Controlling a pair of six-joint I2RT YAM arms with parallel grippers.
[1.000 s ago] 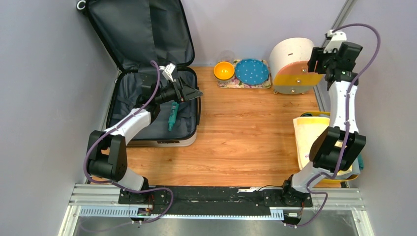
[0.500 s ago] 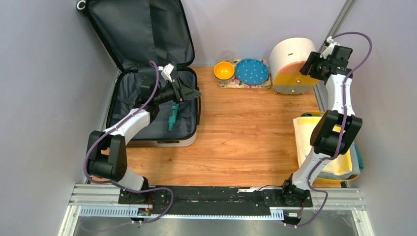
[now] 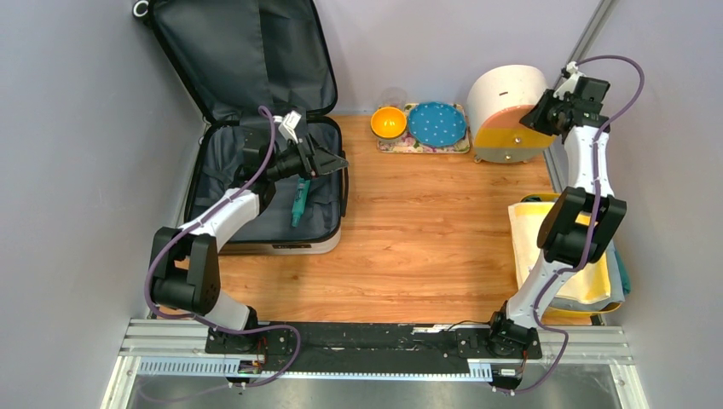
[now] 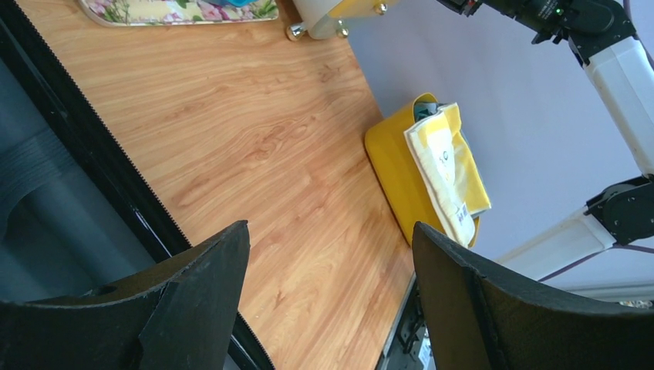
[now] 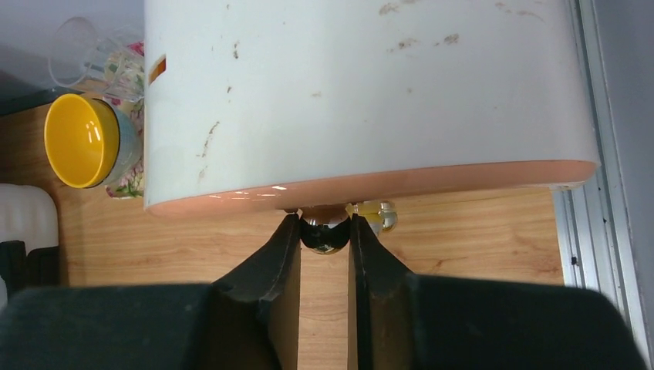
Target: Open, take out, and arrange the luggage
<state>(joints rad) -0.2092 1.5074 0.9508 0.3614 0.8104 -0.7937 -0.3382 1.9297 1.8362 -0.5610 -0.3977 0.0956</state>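
Luggage (image 3: 230, 94) lies at the far left of the table (image 3: 426, 221), already open: its lid leans against the back wall and its base lies flat, dark lining upward. In the base, close to the right rim, you see one small teal object (image 3: 299, 200); what it is exactly I cannot tell. Its long axis runs from near to far, almost along that rim.

Your left gripper (image 3: 338, 160) hangs above the same rim, jaws spread wide and holding nothing. The teal object is just beside it, a little lower and toward the arm's own base. I judge you must turn the fingers down and set them across the object's narrow side, not along it. This arm is clearly the nearer one.

Going right, a yellow bowl (image 3: 388, 122) and a blue plate (image 3: 436, 123) stand on a tray (image 3: 422, 149) at the back edge. Then comes the round box (image 3: 507, 115), where your right gripper (image 5: 324, 223) is pinched on a small metal knob (image 5: 325, 235) at its front. That arm is well apart from the luggage. A yellow bin (image 3: 563, 256) with cloth sits at the near right.
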